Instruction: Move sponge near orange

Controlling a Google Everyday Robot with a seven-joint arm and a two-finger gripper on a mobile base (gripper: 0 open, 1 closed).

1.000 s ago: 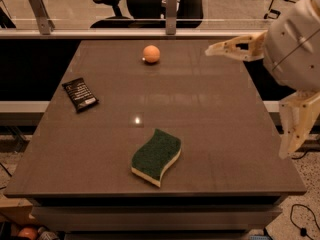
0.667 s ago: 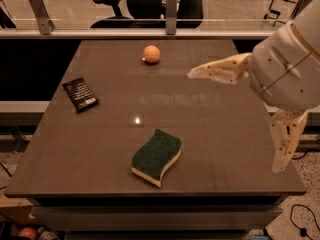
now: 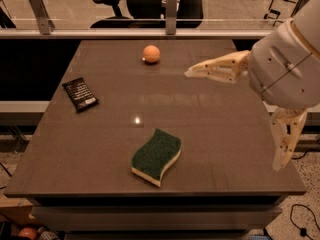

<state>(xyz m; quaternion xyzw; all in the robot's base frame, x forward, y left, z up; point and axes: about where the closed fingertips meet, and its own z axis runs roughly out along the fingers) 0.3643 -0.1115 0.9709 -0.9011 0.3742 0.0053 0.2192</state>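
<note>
A flat black packet [image 3: 80, 94] lies at the left of my table [image 3: 60, 174]. Near the front edge, about the middle, the sponge [image 3: 156, 156] sits green side up. It is well apart from the orange [image 3: 151, 54], which rests near the far edge. My arm [image 3: 285, 69] comes in from the right, its bulky white wrist over the table's right side. My gripper [image 3: 232, 121] hangs empty above the surface with its fingers [image 3: 215, 69] spread wide, one pointing left and the other pointing down.
</note>
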